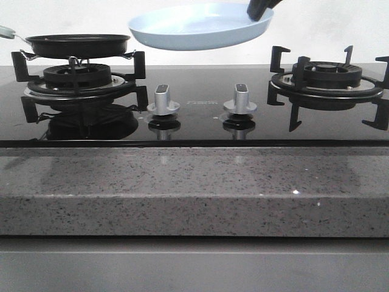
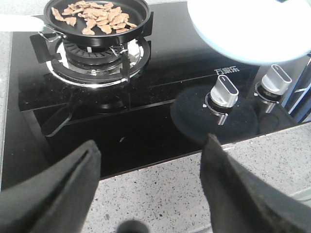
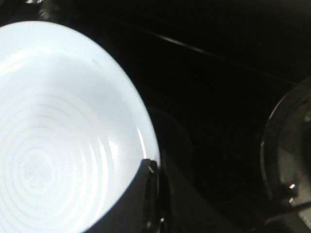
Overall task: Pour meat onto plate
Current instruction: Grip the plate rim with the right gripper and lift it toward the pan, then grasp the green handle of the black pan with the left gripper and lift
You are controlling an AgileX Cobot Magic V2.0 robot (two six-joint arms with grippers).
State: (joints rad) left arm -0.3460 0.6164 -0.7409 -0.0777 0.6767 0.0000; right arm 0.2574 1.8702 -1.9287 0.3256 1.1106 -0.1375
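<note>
None of the meat [image 2: 95, 18] has left the black frying pan [image 1: 77, 44] at the front view's upper left, while the right gripper [image 1: 260, 10], clamped on the rim, holds the empty plate [image 1: 200, 27] aloft at top centre and the left gripper [image 2: 150, 187] hangs spread and unladen.

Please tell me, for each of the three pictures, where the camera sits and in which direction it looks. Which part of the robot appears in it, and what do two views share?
Front view: low before the counter, looking forward across the stove; the right gripper holds the plate aloft.
Left wrist view: on the left arm, looking down over the open left gripper toward the frying pan with the meat.
Right wrist view: on the right arm, close to the plate's rim, jaws clamped on it.
Shared: the plate shows in all three views; the pan and two knobs show in the front and left wrist views.
</note>
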